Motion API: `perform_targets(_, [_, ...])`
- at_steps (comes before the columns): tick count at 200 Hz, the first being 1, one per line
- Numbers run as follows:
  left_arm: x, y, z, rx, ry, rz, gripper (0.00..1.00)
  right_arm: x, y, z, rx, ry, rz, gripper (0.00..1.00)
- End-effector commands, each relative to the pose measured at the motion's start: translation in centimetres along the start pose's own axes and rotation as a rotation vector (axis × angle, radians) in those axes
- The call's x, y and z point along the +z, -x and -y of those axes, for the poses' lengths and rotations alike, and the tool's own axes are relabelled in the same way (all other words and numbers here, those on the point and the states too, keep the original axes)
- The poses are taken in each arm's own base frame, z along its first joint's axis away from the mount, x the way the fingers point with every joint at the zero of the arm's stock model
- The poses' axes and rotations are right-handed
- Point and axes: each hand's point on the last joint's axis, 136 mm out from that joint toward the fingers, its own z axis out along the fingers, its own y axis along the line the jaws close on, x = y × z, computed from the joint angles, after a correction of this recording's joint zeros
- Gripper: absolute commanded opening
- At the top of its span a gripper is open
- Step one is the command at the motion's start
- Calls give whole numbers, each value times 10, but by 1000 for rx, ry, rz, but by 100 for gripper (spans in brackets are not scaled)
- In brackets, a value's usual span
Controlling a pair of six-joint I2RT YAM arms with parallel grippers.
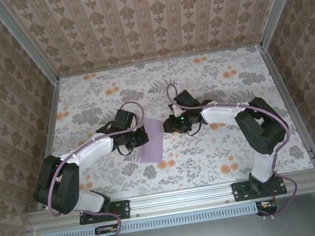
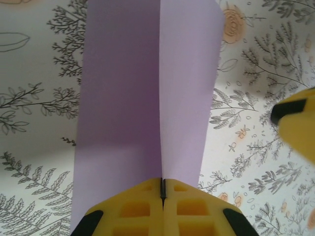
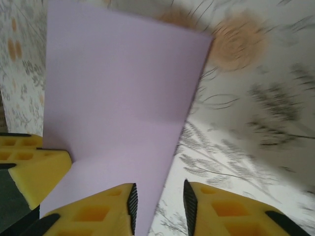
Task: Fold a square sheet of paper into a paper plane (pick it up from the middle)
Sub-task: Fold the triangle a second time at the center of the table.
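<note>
**Item:** sheet of paper point(image 2: 147, 98), plain lilac, with one centre crease raised as a ridge.

**Location:** The sheet extends straight ahead of the left tool point(image 2: 162, 189) and is taken partway along the crease. Its two halves fall away to either side of that tool, toward the surface point(image 1: 238, 141) with its floral cloth.

**Left tool:** pressed together, pinching the sheet on the crease line.

**Right tool point(image 3: 160, 201):** spread, with a clear gap between its fingers point(image 3: 221, 211). A side edge of the sheet runs into that gap, close to one pad. Nothing is gripped. Whether the pad touches the paper cannot be told.

**Arrangement:** In the overhead view the two tools face each other across the sheet, near together.

**Stage (judged):** The centre fold is held and the second grip is not yet taken.

**Risks noted:**
- The edge may be missed or only nicked, since just a thin margin lies within the right tool's gap. The fold would then be pulled crooked.
- The sheet may be torn or dragged out of the left tool's pinch if the right tool closes and pulls away from it.
- A stray wrinkle may be pressed in if the right tool closes on a slack, bowed part of the sheet.
- The tools may collide, as they stand so near across a narrow sheet.
</note>
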Motion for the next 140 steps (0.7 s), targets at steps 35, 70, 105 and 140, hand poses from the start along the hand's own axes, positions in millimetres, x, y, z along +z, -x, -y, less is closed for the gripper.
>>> perform_targets(35, [10,0,-13,-57,56,4,11,30,-4,-33,-13,103,-79,27])
perform_targets(70, [14,-7,-9,-76,18,-23,17,44,-9,-24,12,84,-114,26])
perform_targets(105, [14,-14,-7,-98,-23,-35,24,51,-13,-16,28,59,-133,25])
perform_targets(140, [10,-29,-1,-126,-104,-59,31,56,-17,0,51,-6,-151,25])
